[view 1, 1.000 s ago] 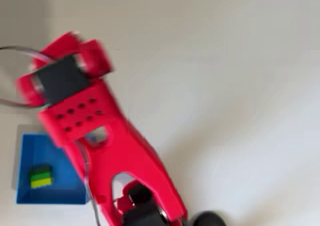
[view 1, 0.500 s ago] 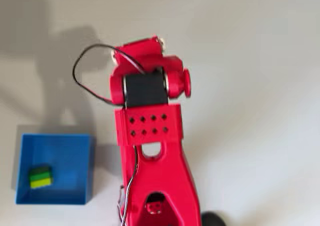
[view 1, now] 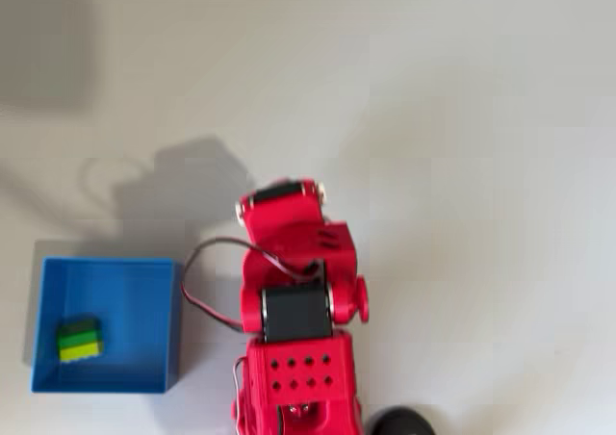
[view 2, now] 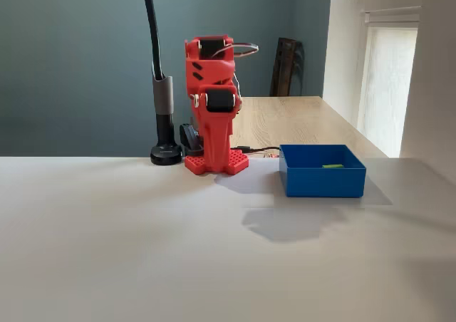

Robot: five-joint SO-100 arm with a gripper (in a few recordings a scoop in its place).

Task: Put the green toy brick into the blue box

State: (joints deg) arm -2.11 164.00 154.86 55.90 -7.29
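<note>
The green toy brick (view 1: 79,340) lies inside the blue box (view 1: 106,265), near its left wall in the overhead view. From the fixed view only a lime sliver of the brick (view 2: 331,167) shows above the wall of the box (view 2: 322,182). My red arm (view 1: 294,291) is folded up over its base (view 2: 216,162), to the right of the box in the overhead view and apart from it. The gripper is tucked into the folded arm, its fingers cannot be made out, and nothing is seen in it.
A black pole on a round foot (view 2: 166,153) stands beside the arm's base, and the foot (view 1: 399,422) shows at the bottom edge from overhead. A black cable (view 1: 192,295) loops between arm and box. A wooden table (view 2: 299,122) stands behind the white tabletop (view 1: 462,166).
The arm has swung away from over the box toward the right and folded back onto its base. The green brick stays where it lay in the box.
</note>
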